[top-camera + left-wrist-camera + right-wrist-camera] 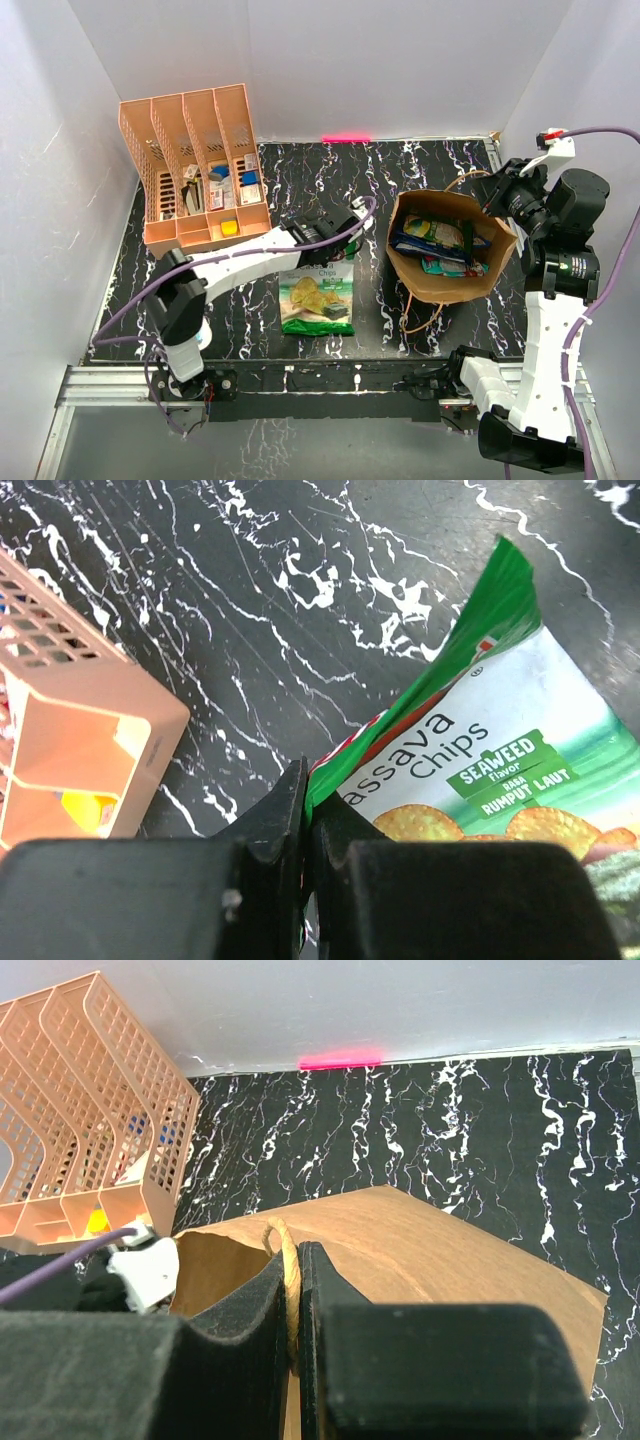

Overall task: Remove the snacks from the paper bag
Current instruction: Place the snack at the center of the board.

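Top external view: the paper bag (445, 285) stands open on the black marbled table (300, 170), right of centre. Several snacks (440, 240) lie inside it, with blue, green and red packets visible through the mouth. 1 green and white packet (317, 302) lies on the table left of the bag, apart from it, label up. The left gripper (338, 250) is at the far edge of this packet.

Left wrist view: both fingers are pressed together on the packet's green top seam. The label reads "Cassava Chips, Seaweed flavor".

The right gripper (497, 212) is at the right rim of the bag. Right wrist view: its 2 fingers are clamped together with the twisted paper handle (288, 1260) between them, at the bag's rim.

The peach-orange organiser (195, 165) stands at the far left of the table, well apart from the bag, with small items in its compartments. A pink strip (345, 136) sits at the table's far edge.
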Robot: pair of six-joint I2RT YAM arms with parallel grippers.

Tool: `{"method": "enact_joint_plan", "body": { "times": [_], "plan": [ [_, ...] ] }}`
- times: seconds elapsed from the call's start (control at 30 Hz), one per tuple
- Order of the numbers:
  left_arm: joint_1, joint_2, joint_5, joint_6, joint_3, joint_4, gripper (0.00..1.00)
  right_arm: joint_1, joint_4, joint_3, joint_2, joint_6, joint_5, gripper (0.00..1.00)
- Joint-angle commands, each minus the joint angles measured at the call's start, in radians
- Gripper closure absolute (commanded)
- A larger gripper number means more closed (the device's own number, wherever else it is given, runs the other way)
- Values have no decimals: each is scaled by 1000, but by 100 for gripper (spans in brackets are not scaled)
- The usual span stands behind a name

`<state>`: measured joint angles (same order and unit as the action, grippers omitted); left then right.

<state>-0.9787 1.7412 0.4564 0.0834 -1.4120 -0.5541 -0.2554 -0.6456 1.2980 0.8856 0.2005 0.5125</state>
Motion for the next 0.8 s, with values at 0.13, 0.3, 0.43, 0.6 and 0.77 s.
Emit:
{"method": "enact_joint_plan", "body": {
  "times": [0.13,0.3,0.43,0.6,0.77],
  "plan": [
    [45,148,198,38,-128,65,73,2,72,6,-11,-3,11,92],
    [68,138,192,-157,-350,-217,31,2,77,0,-16,-3,21,92],
    [74,-29,117,-240,-326,-283,2,2,86,-12,-24,-1,30,92],
    [76,-309,-200,-329,-208,-209,2,2,106,-45,-34,-1,83,92],
    [71,-537,-584,-399,-30,104,2,5,141,-86,-52,6,152,92]
  ]
}}
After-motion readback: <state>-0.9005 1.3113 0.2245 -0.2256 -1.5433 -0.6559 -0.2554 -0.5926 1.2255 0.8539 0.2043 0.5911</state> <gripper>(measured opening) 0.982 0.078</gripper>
